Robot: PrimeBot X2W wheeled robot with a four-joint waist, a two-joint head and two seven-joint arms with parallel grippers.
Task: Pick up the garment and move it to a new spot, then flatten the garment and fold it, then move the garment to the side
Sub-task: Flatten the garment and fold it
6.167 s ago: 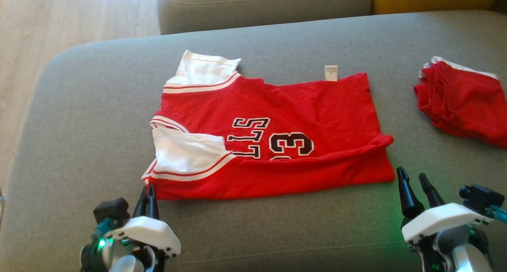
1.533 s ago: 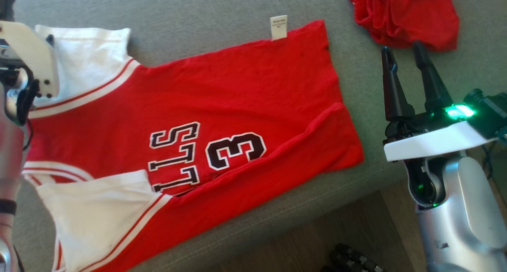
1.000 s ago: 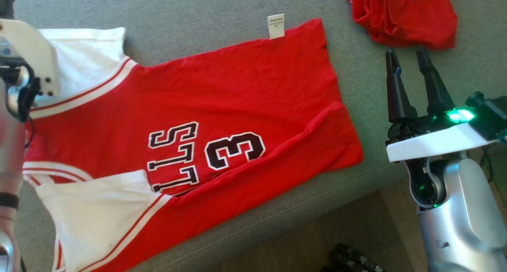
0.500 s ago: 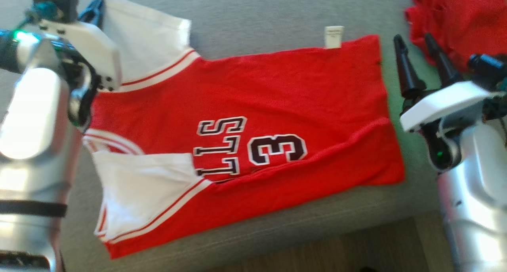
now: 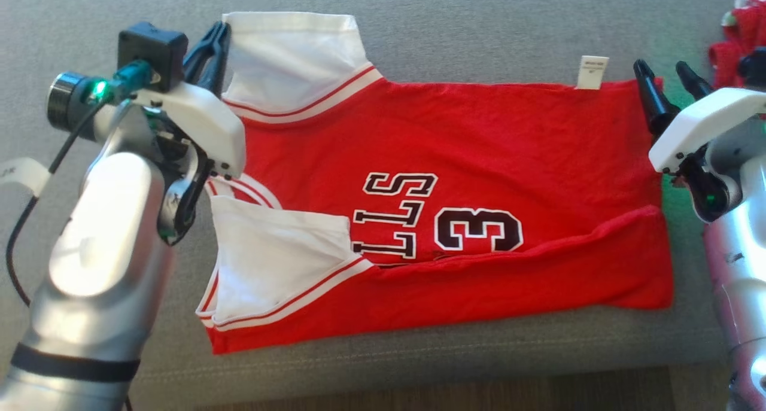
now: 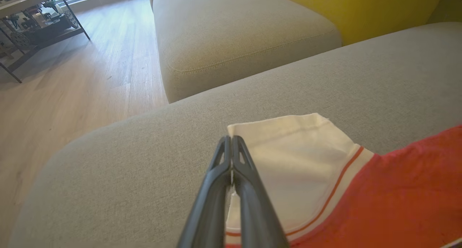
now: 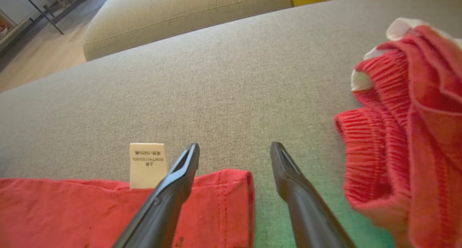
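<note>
Currently my left gripper [image 6: 230,139] is pressed together at the outer edge of the white sleeve [image 6: 296,157]; cloth sits between its fingers. My right gripper [image 7: 234,148] stands spread, straddling the hem corner of the jersey [image 5: 479,142], which lies flat between both tools. Risk: an empty right pinch lifts one side only, dragging creases; a second red garment [image 7: 408,132] outboard may snag.

Jersey [image 5: 479,136] lettering partly under fold; label [image 5: 590,72] print unreadable; red bundle [image 7: 397,139] cut by right edge.
</note>
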